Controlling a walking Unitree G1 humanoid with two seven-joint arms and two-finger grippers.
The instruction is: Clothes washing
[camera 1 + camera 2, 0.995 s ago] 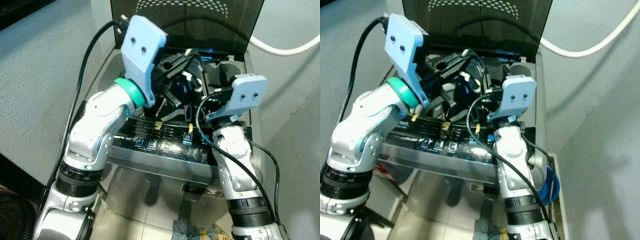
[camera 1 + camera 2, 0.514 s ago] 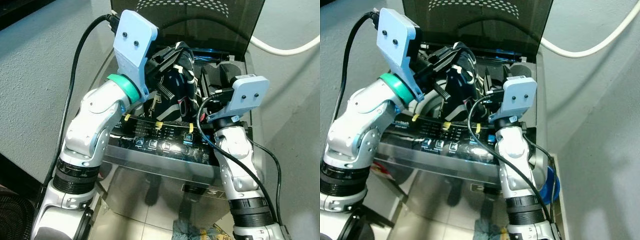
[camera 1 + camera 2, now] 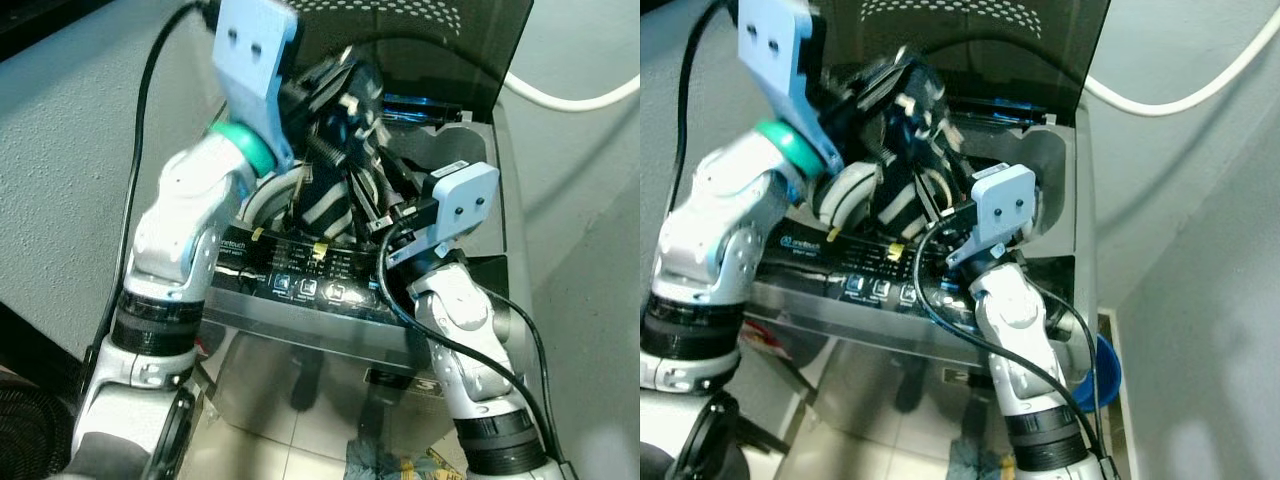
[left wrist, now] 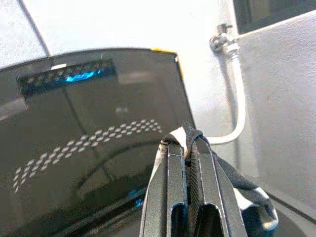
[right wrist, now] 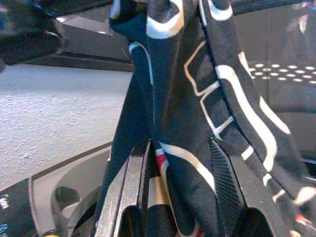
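**Garment held up over the washer tub, both grippers on it**

The garment (image 3: 335, 170), dark with white striping, is held above the open top of the washer (image 3: 930, 300), under the raised lid (image 4: 89, 128). Its lower part hangs down towards the tub opening near the front edge, behind the control panel (image 3: 320, 285).

Left gripper (image 4: 190, 148): fingers clenched on a fold of the garment, the cloth seen pinched between the tips. Right gripper (image 5: 182, 163): fingers parted, with cloth hanging between them; a firm grip is not confirmed.

Step in hand, as judged: the garment is being handled at the tub mouth; whether in or out cannot be told.

To do it well:
- Cloth should be kept clear of the front edge and the control panel, so nothing snags or drapes over the buttons.
- The hanging tail should be gathered by the right gripper before any release on the left.
- The lid should be given clearance when the left arm is raised.

View differences:
- Eye views: both arms, the washer body, the floor tiles (image 3: 300, 440) are shown, but finger contact is blurred.
- Left wrist view: the pinch is confirmed, plus the lid's dotted pattern and a wall tap (image 4: 220, 39) with a white hose (image 4: 239, 98).
- Right wrist view: the garment's pattern and a red detail are shown close up.
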